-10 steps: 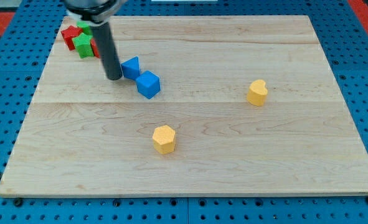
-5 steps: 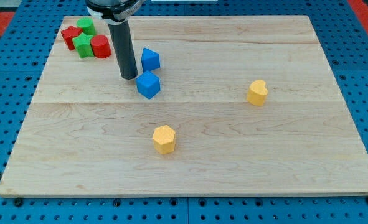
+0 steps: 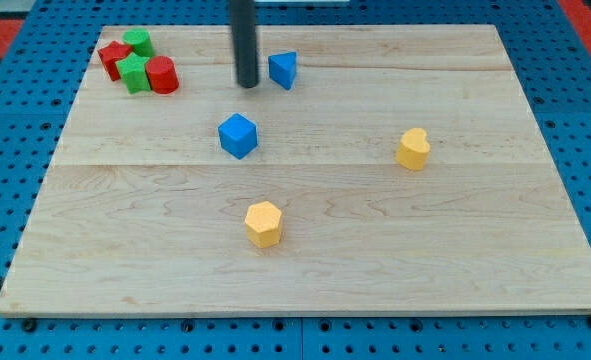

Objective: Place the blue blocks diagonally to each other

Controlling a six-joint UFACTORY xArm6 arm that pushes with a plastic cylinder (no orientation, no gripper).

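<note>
My tip [image 3: 247,84] sits just left of blue triangular block [image 3: 283,69], no writing legible

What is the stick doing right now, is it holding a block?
My tip: no gripper, holds nothing; it stands just left of the blue wedge, up and slightly right of the blue cube. It does not touch the wedge.

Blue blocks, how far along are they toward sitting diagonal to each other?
Looks mostly done: the blue wedge sits up and to the view's right of the blue cube, apart from it, on a diagonal. In hand: my tip stands just left of the wedge. Left: perhaps only backing the tip away.
</note>
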